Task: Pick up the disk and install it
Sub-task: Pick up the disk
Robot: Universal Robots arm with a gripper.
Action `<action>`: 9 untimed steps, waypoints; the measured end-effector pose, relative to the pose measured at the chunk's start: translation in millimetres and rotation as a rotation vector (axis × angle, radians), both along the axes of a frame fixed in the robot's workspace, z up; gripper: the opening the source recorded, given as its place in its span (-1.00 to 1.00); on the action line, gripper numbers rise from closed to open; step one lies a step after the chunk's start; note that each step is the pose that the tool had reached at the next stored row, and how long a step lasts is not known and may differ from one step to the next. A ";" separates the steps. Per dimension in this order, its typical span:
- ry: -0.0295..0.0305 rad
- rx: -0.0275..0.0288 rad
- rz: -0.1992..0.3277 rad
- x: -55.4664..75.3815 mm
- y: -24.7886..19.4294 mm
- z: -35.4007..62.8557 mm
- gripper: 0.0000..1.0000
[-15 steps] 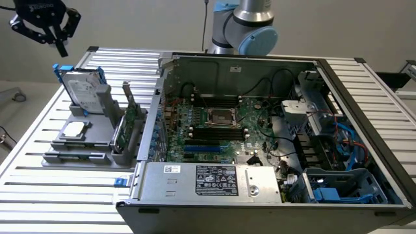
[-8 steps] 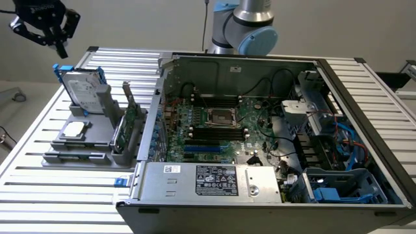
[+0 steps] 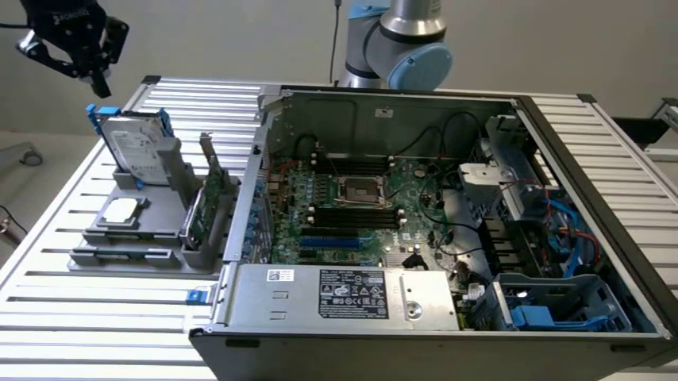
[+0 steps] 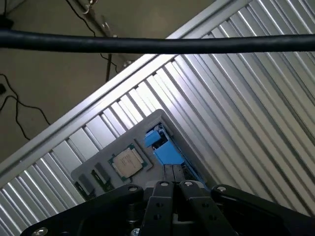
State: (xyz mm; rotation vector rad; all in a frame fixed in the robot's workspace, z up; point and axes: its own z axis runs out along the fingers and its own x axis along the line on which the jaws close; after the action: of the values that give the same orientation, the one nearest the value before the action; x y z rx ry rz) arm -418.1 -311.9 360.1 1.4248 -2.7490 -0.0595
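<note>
one pair of black jaws is seen high at the exterior view's left, a short gap above the disk [image 3: 136,147]. the jaws are fully closed, tip against tip, and nothing is held between them.

the disk, a rectangular silver-grey metal hard drive with a white label and blue plastic carrier rails, is stood upright on its edge in a grey plastic holder [image 3: 101,234]. the holder is placed on the desk [image 3: 85,333], a slatted aluminium surface. a small flat silver square chip [image 3: 120,210] is laid in the same holder, and a thin green circuit card [image 3: 209,198] is stood just beside the disk. an open grey metal computer case [image 3: 424,103] is placed at the other side of the card.

in the wrist view one blue rail [image 4: 165,151] is seen just beyond the closed tips, with the silver chip [image 4: 127,162] near it.

the step in hand is judged to be the approach for the pick. to do it well, the jaws would have to be opened wider than the thickness of the disk while they are high. the rail appears at an angle to the jaws, so a turn of the wrist is probably needed until the flat faces are met squarely. the grip is better taken on the metal body than on the plastic rails, which may bend. the green card should be given room, because a wide opening could strike it.
</note>
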 end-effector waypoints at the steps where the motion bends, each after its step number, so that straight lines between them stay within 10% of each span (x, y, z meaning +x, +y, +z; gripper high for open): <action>1: -0.0005 -0.0004 0.020 0.0 0.0 -0.6 -0.79; 9: -0.0023 -0.0014 0.165 0.0 0.0 -5.2 -0.79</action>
State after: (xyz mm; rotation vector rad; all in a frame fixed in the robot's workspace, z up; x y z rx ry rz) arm -418.1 -311.9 354.9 1.6458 -2.6209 -0.0500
